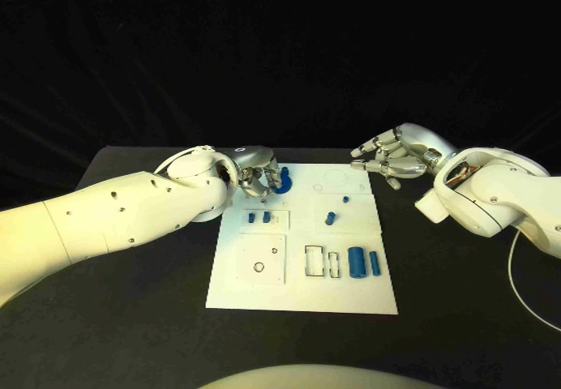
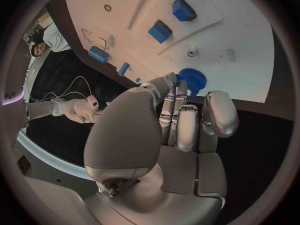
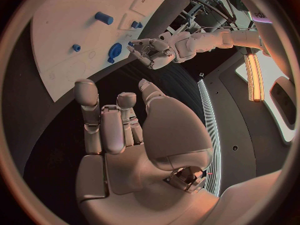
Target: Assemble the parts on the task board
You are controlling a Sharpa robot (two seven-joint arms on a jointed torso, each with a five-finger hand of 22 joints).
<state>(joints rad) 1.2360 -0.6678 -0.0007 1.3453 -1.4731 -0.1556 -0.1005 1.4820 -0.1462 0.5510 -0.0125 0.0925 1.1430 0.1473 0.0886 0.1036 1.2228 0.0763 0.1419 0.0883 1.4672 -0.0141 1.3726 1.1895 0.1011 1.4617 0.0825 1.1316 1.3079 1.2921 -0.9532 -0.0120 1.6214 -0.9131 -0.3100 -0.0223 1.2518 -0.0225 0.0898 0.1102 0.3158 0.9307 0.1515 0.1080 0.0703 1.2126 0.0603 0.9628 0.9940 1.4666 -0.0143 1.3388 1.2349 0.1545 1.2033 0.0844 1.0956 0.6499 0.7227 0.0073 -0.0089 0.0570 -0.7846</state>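
Note:
The white task board [image 1: 306, 288] lies in the middle of the black table. My left hand [image 1: 257, 180] is at the board's far left corner and has a blue gear [image 1: 284, 180] beside its fingertips; the gear [image 2: 190, 78] lies flat on the board. My right hand [image 1: 391, 158] hovers past the board's far right corner, fingers spread, holding nothing. In the right wrist view the gear [image 3: 114, 50] shows beside the left hand [image 3: 150, 52]. Two small blue blocks [image 1: 259, 217] sit in the board's left part.
A blue peg [image 1: 331, 217] and a smaller one [image 1: 346, 198] stand mid-board. Two blue cylinders [image 1: 364, 263] lie at the near right beside outlined rectangular slots [image 1: 315, 261]. A square plate with small holes [image 1: 261, 259] is at the near left. Black table surrounds the board.

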